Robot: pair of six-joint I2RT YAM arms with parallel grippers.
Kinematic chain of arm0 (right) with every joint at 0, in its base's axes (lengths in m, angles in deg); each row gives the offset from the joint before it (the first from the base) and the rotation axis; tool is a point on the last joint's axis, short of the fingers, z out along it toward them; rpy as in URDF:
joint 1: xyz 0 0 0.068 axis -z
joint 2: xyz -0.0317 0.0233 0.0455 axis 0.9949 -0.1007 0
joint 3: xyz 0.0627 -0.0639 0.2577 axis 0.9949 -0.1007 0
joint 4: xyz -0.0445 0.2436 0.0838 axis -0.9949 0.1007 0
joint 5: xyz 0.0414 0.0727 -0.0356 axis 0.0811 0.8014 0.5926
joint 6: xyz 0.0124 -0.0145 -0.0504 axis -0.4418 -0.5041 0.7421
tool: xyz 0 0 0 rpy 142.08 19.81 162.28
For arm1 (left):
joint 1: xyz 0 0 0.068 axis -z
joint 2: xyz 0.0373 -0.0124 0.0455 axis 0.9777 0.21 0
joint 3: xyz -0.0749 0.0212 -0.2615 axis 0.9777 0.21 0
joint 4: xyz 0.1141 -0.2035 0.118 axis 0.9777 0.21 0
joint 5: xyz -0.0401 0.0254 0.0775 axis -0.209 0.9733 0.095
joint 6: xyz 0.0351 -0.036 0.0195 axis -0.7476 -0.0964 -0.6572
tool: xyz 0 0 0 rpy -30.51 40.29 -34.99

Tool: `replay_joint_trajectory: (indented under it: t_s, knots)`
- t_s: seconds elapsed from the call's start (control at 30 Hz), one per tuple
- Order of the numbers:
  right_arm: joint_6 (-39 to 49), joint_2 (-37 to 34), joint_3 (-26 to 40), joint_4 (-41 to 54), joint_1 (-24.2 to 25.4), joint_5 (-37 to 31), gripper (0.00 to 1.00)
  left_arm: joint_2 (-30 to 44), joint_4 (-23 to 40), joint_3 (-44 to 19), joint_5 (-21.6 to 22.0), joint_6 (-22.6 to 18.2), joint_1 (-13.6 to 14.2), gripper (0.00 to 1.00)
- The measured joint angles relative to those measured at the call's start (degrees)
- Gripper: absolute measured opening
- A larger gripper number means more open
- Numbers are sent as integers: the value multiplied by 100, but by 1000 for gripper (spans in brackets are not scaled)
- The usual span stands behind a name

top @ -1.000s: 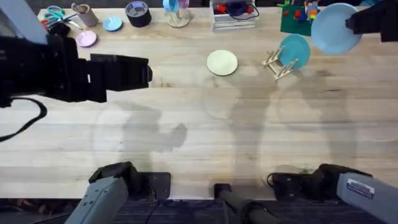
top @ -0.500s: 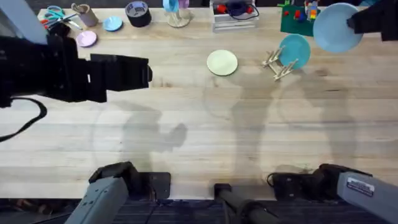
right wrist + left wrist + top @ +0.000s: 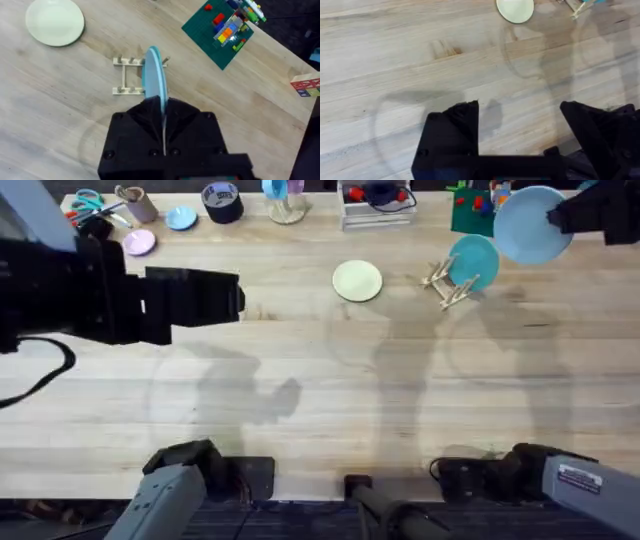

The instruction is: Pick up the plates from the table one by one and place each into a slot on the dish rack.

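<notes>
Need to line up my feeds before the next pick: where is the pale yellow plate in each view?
Overhead: yellow plate flat on the table, upper middle, left of the dish rack.
Left wrist: top edge, right of centre.
Right wrist: upper left corner.
Shared landmark: the dish rack, beside it.

Table [image 3: 320, 370]: pale wooden planks. Resting directly on it: pale yellow plate [image 3: 357, 281], flat, centre rear; dish rack [image 3: 446, 283] just to its right; green brick baseplate [image 3: 218, 36] beyond the rack; pink disc [image 3: 139, 242], blue disc [image 3: 181, 218], tape roll [image 3: 222, 201], scissors [image 3: 88, 204] along the rear left.
</notes>
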Motion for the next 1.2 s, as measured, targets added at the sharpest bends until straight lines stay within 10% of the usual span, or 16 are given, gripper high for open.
replay_joint_trajectory:
  t_s: [1.2]
  knots:
    - [2,-864,0,-33,-109,39,27,0,0,0,0,2,0,993]
